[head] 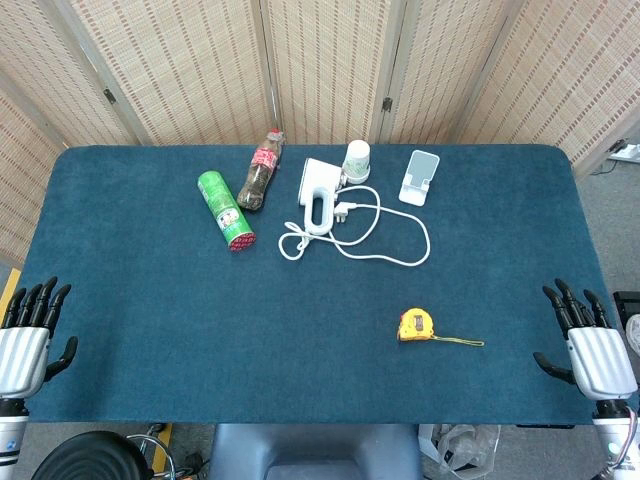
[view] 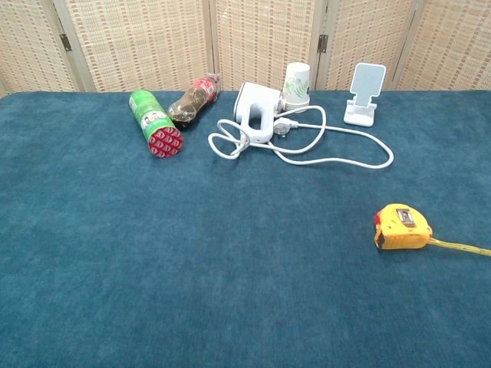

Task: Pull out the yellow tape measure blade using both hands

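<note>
Taking the yellow tape measure (head: 416,326) as the landmark, the task looks to be at its very start: neither hand has reached it. Far to its left, at the near-left corner of the tabletop (head: 150,330), the left hand (head: 28,345) is held level with its fingers (head: 40,300) straight, slightly apart and holding nothing. The tape measure itself lies on the tabletop right of centre, nearer the front edge than the clutter behind it, with a thin wrist strap showing out of its right side and lying flat on the cloth. Well to its right, at the near-right corner, the right hand (head: 590,350) mirrors the left, fingers extended and empty. The next move probably calls for one hand to pin or grip the case while the other pinches the thin blade tip, which is at the case's left end and may be awkward to catch. The head view alone shows both hands. The chest view shows neither, but gives a closer look at the case and its strap running off the right edge, and at the green can (view: 154,123), bottle (view: 192,102), white corded appliance (view: 255,112), cup (view: 297,83) and phone stand (view: 364,93) behind and to the left of the tape measure.
</note>
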